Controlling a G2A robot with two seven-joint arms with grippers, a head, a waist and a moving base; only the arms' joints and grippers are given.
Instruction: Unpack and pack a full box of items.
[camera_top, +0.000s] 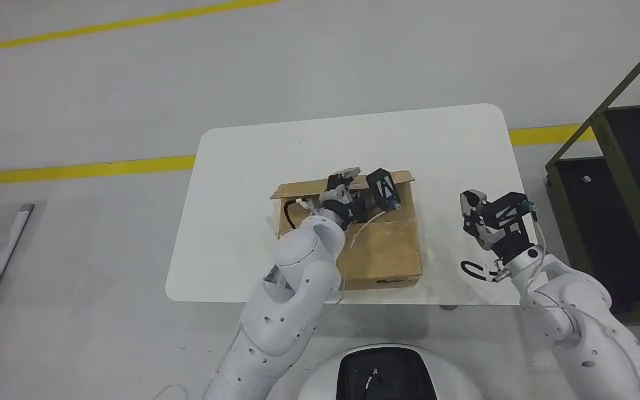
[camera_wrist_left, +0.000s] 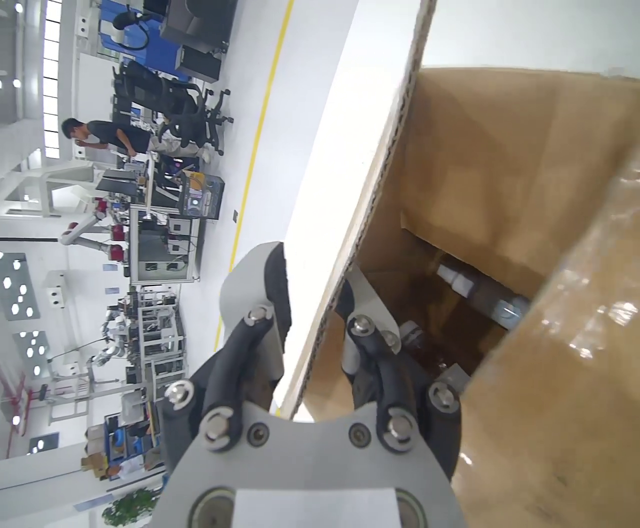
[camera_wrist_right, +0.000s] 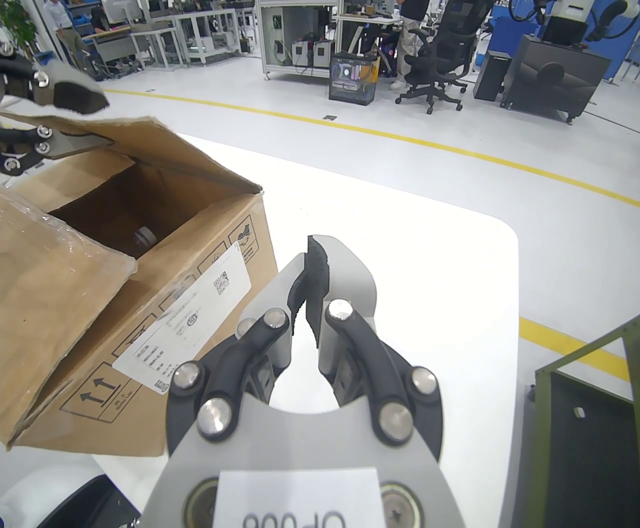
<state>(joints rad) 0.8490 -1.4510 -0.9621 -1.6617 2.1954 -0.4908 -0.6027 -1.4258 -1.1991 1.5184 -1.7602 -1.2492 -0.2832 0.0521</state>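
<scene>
A brown cardboard box (camera_top: 385, 245) stands in the middle of the white table (camera_top: 460, 140), with its top open. My left gripper (camera_top: 345, 180) is at the box's far flap (camera_wrist_right: 165, 145). Its fingers straddle the flap's edge (camera_wrist_left: 380, 165), one inside against the cardboard and one outside with a small gap, so it is open. Deep in the box lie a white-capped item (camera_wrist_left: 455, 280) and a metal part (camera_wrist_left: 510, 310). My right gripper (camera_wrist_right: 310, 280) hovers over the table to the right of the box, shut on nothing.
A dark green framed cart (camera_top: 600, 190) stands off the table's right edge, close to my right arm. The box's near flap (camera_wrist_right: 55, 270), covered in clear tape, leans over the opening. Bare table (camera_wrist_right: 425, 250) lies right of the box.
</scene>
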